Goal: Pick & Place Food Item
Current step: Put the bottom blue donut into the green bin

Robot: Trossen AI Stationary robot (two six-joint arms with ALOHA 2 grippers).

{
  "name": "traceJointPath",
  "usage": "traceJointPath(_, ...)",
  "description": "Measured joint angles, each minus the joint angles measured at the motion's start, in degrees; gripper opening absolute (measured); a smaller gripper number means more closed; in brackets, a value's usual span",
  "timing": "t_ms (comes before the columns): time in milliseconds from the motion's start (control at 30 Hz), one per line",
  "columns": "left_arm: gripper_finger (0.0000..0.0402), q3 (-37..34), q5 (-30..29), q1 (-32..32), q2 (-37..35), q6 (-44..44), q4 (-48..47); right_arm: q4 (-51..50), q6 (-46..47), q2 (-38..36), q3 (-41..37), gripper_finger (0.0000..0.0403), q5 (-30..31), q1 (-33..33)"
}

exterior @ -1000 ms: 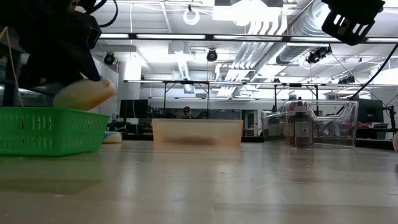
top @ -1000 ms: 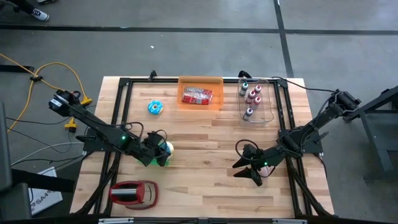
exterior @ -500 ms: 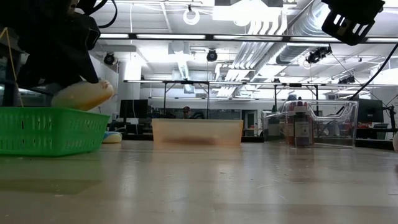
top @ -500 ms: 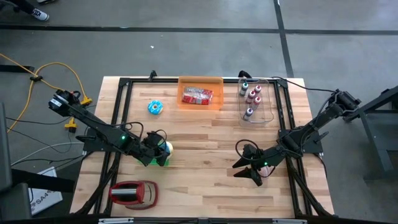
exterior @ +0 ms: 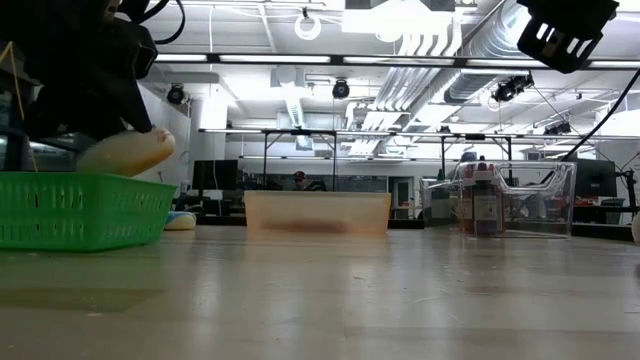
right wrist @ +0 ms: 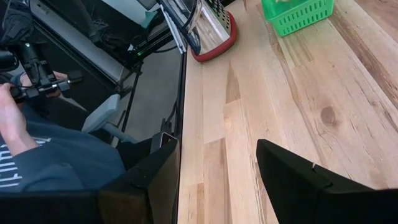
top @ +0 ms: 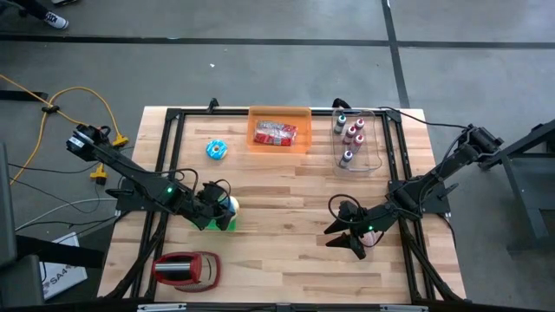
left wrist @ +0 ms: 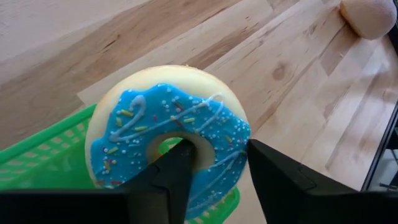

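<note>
Blue icing with coloured sprinkles fills my left wrist view: the ring-shaped, blue-frosted donut (left wrist: 168, 146) sits between my left gripper's (left wrist: 214, 171) dark fingers (left wrist: 171, 180), one finger through the hole and the other against the outer edge, so they are clamped on it. The donut hangs just above the small green plastic mesh basket (left wrist: 43, 162), which stands on the light wooden tabletop (top: 286, 186) at its left side, towards the near edge. From the low camera the donut's pale underside (exterior: 125, 153) shows just over the basket's rim (exterior: 85, 210).

From above, my left gripper (top: 218, 206) is over the basket (top: 217, 222). My right gripper (top: 347, 232) hovers over bare wood near the right side of the tabletop, its fingers (right wrist: 298, 180) apart and holding nothing.

Farther back sit a second blue-frosted donut (top: 217, 149) at the left, an orange plastic bin (top: 279, 130) with red-and-white packets in the middle, and a clear plastic bin (top: 355, 140) of small bottles at the right. A red-rimmed metal container (top: 184, 269) lies at the near left corner. In the right wrist view a person's hand (right wrist: 12, 118) and sleeve show beyond the table's edge.
</note>
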Motion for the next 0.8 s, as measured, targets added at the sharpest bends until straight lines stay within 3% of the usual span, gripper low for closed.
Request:
traceJointPath(233, 0.0187, 0.00, 0.01, 0.01, 0.00, 0.03, -0.01, -0.01, 0.00, 0.00, 0.00, 0.0204, 0.00, 0.00)
traceJointPath(467, 0.0189, 0.00, 0.24, 0.01, 0.00, -0.01, 0.01, 0.01, 0.02, 0.00, -0.01, 0.0204, -0.01, 0.01)
traceJointPath(800, 0.0189, 0.00, 6.07, 0.01, 0.00, -0.16, 1.00, 0.01, 0.00, 0.00, -0.01, 0.0204, -0.01, 0.01)
